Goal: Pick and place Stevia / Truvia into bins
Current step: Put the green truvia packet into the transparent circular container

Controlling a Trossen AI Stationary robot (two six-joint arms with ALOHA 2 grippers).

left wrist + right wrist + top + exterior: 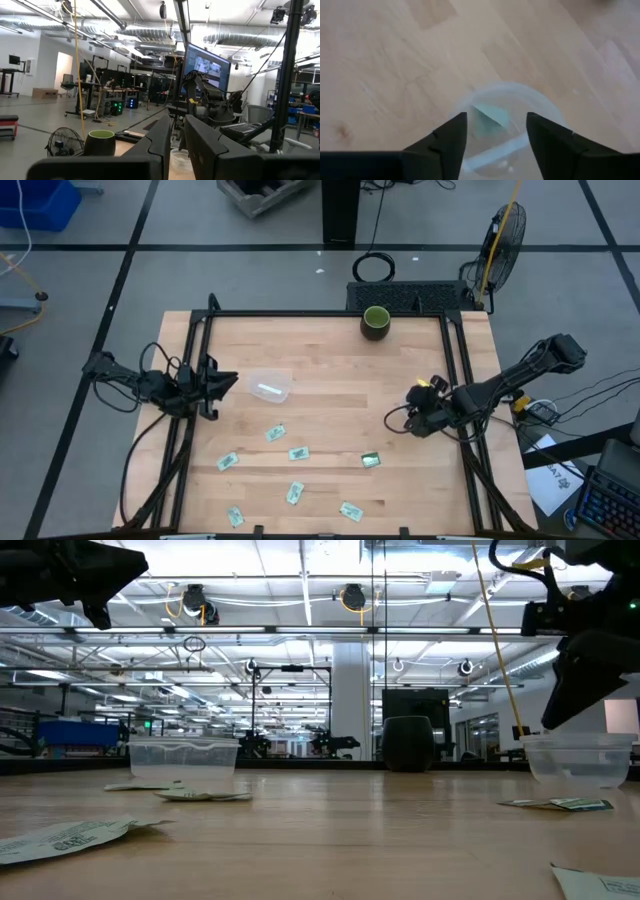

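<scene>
One sachet (pixel 490 116) lies in my round bin (pixel 507 127) near the surface's (pixel 330 395) right edge; right gripper (pixel 496 131) hangs above it, jaws apart, empty. Seven sachets (pixel 298 452) lie scattered over the near half. Square bin (pixel 265 386) left; left gripper (pixel 222 384) beside it, nearly closed, empty.
</scene>
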